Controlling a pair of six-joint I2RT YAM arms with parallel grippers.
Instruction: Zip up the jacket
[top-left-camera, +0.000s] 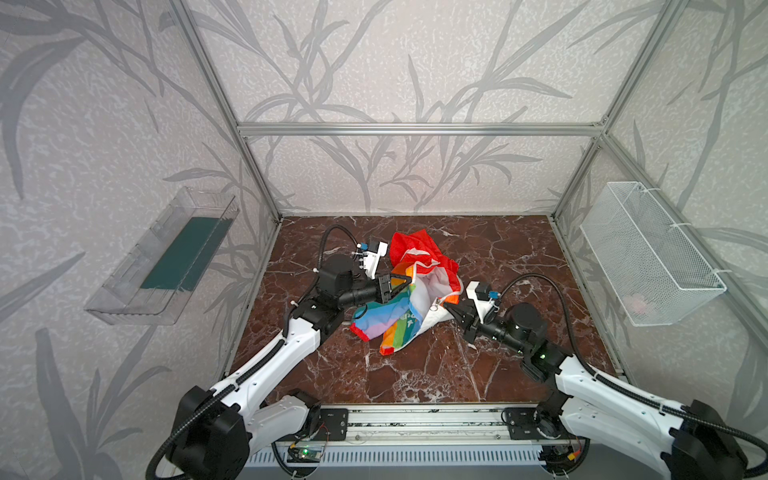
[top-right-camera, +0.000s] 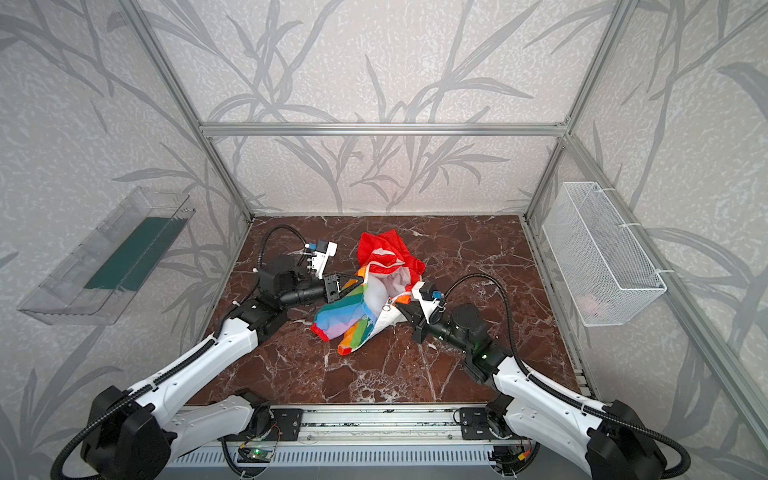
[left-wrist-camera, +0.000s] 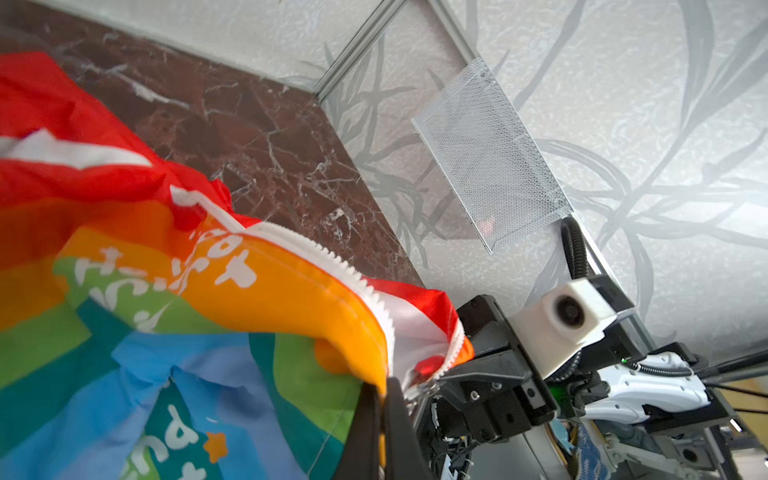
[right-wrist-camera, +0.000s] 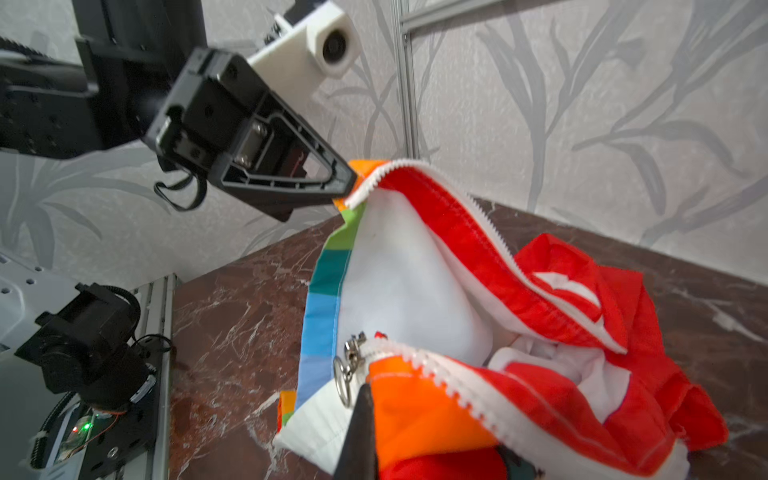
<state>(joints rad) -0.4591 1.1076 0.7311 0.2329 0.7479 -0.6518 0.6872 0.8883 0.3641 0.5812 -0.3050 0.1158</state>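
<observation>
**Both grippers pinch the unzipped jacket's front edges at mid-table.**

The jacket (top-left-camera: 409, 299) lies crumpled near the middle of the marble table (top-left-camera: 415, 374), its red hood (top-left-camera: 415, 249) toward the back wall and its rainbow sleeves toward the front rail (top-left-camera: 424, 415). The left gripper (right-wrist-camera: 351, 183) is closed tight on the end of one toothed zip edge (right-wrist-camera: 478, 224), holding it raised above the table. The right gripper (right-wrist-camera: 361, 415) is clamped on the orange cloth of the other zip edge (right-wrist-camera: 436, 370), just beside the ring-pull slider (right-wrist-camera: 349, 365). The two edges stand apart, with white lining showing between them. Bare table lies all around the heap, widest toward the rail and behind the right arm. The wire basket (top-left-camera: 648, 253) and the clear tray (top-left-camera: 166, 257) hang on the side walls, well apart from both arms.
</observation>
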